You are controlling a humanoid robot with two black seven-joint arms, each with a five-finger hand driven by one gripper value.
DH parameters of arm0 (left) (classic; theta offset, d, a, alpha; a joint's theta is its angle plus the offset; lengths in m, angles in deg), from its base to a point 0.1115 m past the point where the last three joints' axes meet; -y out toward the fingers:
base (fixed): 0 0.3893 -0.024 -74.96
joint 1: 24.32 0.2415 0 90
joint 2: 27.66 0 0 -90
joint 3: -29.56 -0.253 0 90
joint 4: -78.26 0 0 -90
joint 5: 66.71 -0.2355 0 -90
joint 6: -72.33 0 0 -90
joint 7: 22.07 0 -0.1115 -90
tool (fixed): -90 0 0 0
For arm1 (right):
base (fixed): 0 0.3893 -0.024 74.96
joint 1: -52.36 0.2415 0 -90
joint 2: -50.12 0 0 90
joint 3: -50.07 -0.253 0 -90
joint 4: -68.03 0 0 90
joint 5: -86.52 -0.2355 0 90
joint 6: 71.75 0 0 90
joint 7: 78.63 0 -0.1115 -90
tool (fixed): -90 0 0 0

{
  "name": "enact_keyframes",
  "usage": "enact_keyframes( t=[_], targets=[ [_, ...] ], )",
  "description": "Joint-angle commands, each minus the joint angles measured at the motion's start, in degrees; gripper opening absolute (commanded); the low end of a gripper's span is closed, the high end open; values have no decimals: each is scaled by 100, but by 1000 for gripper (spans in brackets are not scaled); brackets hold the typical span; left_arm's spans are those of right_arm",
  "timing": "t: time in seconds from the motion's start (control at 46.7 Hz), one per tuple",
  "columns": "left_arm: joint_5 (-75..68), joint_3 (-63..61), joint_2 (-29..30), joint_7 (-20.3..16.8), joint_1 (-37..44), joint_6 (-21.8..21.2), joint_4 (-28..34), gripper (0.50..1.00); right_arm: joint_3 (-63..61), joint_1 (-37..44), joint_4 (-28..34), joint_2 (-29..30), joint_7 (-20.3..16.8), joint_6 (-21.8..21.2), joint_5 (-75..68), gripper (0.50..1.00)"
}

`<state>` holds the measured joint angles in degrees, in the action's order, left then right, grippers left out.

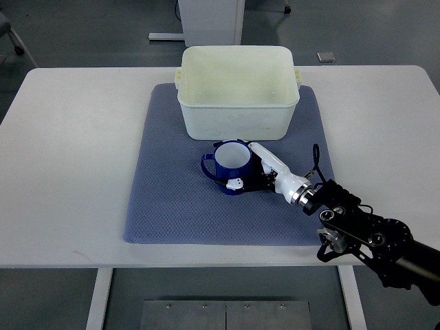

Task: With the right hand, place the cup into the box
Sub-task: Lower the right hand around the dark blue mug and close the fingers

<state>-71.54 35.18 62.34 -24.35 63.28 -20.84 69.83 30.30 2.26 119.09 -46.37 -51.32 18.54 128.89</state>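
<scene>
A dark blue cup (229, 165) with a white inside stands upright on the blue-grey mat (172, 199), just in front of the box. The box (238, 91) is a cream plastic tub, empty, at the mat's far edge. My right hand (249, 168) reaches in from the lower right, its white fingers (265, 157) wrapped around the cup's right side and a thumb tip at its front. The cup's handle points left. The cup still rests on the mat.
The mat lies on a white table (69, 151). My right arm's black forearm (371, 234) crosses the table's front right corner. Grey floor and a white stand base (210, 20) show behind the table.
</scene>
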Motion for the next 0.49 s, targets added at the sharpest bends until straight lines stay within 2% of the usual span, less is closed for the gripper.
enact_keyframes(
  t=[0.0, 0.236, 0.471],
  targets=[
    [0, -8, 0, 0, 2, 0, 0, 1000, -27, 1, 18, 7, 20, 67, -18, 500],
    [0, -8, 0, 0, 2, 0, 0, 1000, -45, 80, 105, -80, 38, 252, -97, 500],
    [0, -8, 0, 0, -6, 0, 0, 1000, -212, 142, 729, -643, 47, 296, -97, 500]
  ],
)
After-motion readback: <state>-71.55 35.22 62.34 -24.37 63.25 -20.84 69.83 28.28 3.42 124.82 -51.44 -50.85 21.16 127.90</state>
